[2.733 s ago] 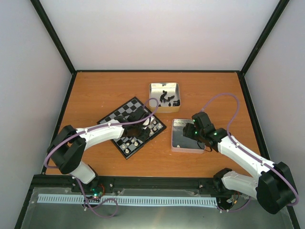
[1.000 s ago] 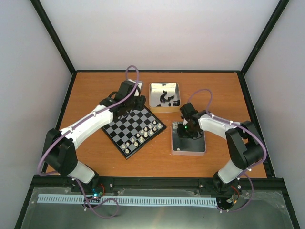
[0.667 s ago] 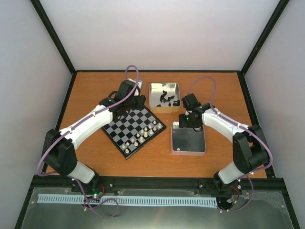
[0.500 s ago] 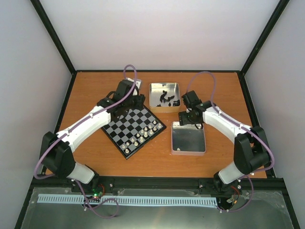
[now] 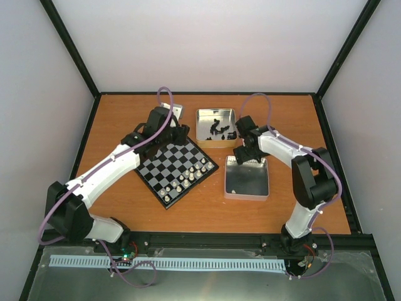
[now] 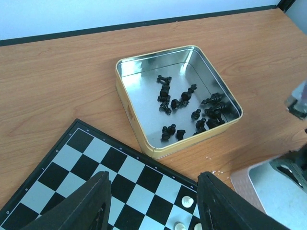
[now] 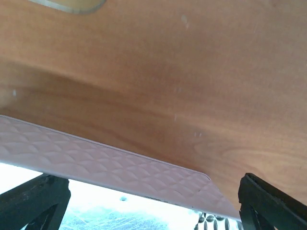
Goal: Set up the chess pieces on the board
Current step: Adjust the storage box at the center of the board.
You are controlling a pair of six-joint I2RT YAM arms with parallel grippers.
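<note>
The wooden desk carried everything. The chessboard, set cornerwise, lay directly beneath the left end effector, which hung over its far corner. That end effector's jaws stood about half apart with only chequered squares and a few standing cream-white chessmen showing between them, well below, so it held nothing.

The pink-rimmed tin lay just under and nearward of the right end effector. Its jaws were spread as wide as they go and were empty, poised over the tin's far edge. A gold-walled tin sat just ahead and to the right of the left end effector, and just beyond the right one.

Cream-white chessmen stood in rows along the board's edge nearward of the left end effector. Black chessmen lay jumbled in the gold-walled tin.

These pieces are probably light, hard, smooth plastic and easily toppled or flicked away. Pinching one across its narrow stem, squarely from above, looked safest, well clear of its neighbours.
</note>
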